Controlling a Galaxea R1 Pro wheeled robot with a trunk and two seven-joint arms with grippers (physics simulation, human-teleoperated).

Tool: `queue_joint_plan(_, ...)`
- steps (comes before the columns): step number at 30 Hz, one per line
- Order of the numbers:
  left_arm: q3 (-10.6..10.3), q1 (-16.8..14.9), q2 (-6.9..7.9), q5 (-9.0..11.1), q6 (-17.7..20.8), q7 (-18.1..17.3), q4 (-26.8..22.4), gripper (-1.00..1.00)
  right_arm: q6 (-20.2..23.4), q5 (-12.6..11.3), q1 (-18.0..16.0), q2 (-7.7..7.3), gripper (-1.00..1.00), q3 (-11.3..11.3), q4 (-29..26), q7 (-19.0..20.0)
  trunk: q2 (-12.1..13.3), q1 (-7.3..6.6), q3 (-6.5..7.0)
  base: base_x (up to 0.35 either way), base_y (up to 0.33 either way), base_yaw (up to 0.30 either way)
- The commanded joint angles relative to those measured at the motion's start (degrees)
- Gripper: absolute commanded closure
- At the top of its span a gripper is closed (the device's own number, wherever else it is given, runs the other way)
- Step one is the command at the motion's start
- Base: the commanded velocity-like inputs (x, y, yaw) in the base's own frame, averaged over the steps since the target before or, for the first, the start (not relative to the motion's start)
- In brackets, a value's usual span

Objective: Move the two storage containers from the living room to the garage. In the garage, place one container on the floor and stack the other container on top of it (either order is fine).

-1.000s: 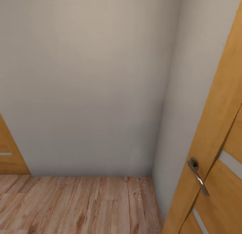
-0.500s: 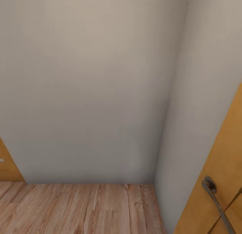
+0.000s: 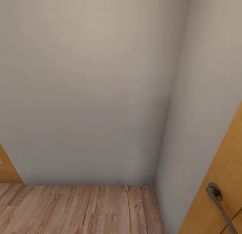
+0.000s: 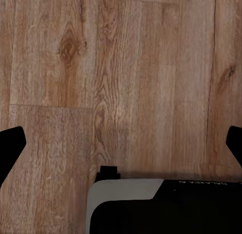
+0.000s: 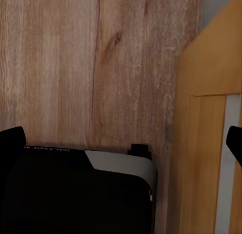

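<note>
The two storage containers and the garage are out of view. My left gripper (image 4: 121, 143) hangs open over light wood planks (image 4: 126, 67), its dark fingertips (image 4: 10, 148) far apart at the frame's edges with nothing between them. My right gripper (image 5: 121, 143) is open too, over the same plank floor, with an orange wooden door (image 5: 206, 118) close beside it. My own black and white base (image 4: 166, 206) sits under both grippers.
A pale grey wall (image 3: 87, 92) stands straight ahead and meets a side wall (image 3: 201, 92) in a corner. An orange door (image 3: 222, 180) with a metal lever handle (image 3: 218, 200) is near on the right. Another orange door edge (image 3: 6, 170) is at the left. Wood floor (image 3: 84, 210) lies below.
The head view has shifted: the right door and its handle slid toward the lower right corner, the left door edge shrank, and the wall fills more of the picture.
</note>
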Motion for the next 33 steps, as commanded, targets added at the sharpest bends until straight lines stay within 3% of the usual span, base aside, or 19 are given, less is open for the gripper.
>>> queue_joint_plan(1,0.1,-0.1,0.02,0.3,-0.4,-0.3,0.3,-1.0,-0.4,-0.4,-0.1,0.0,-1.0,0.5,0.3,0.2,-0.1,0.06,-0.05,0.296,0.0,0.0)
queue_joint_plan(10,0.1,-0.1,0.02,0.3,-0.4,-0.3,0.3,-1.0,-0.4,-0.4,-0.1,0.0,-1.0,0.5,0.3,0.2,-0.1,0.06,-0.05,0.241,0.0,0.0)
queue_joint_plan(25,0.1,-0.1,0.02,0.3,-0.4,-0.3,0.3,-1.0,-0.4,-0.4,-0.1,0.0,-1.0,0.5,0.3,0.2,-0.1,0.06,-0.05,0.011,0.0,0.002)
queue_joint_plan(33,0.1,-0.1,0.02,0.3,-0.4,-0.3,0.3,-1.0,-0.4,-0.4,-0.1,0.0,-1.0,0.5,0.2,0.2,-0.1,0.06,-0.05,0.0,0.0,0.219)
